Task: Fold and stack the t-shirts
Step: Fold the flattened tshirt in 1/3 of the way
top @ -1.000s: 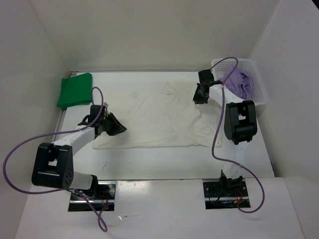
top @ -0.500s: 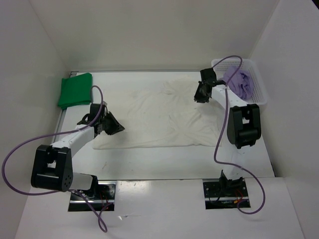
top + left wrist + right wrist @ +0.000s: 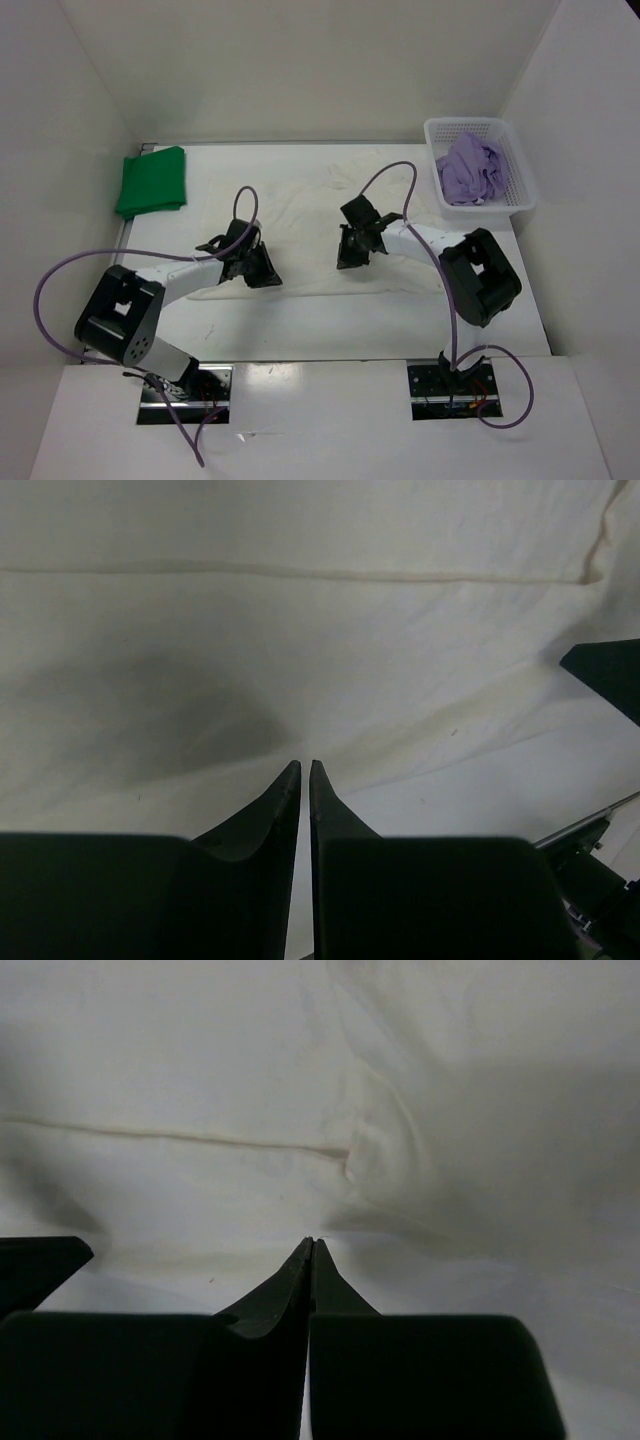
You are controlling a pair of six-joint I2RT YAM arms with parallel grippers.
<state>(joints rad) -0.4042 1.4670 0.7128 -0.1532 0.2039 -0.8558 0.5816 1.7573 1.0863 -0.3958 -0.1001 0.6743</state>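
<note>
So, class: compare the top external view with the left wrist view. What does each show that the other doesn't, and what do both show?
Only the top external view: the folded green t-shirt at the table's far left, and the purple t-shirt bundled in the white basket at far right.
Only the left wrist view: a stitched seam running across the white t-shirt, and the thin slit between the fingers of the left tool.
Both: the white t-shirt spread on the table, with the left tool over it.

Two white-and-black tabletop robot arms
The left arm (image 3: 165, 278) and right arm (image 3: 425, 238) have white links, boxy black joints, looping purple cables (image 3: 390, 165), black tapered fingers (image 3: 265, 815) and metal base plates (image 3: 185, 385).
</note>
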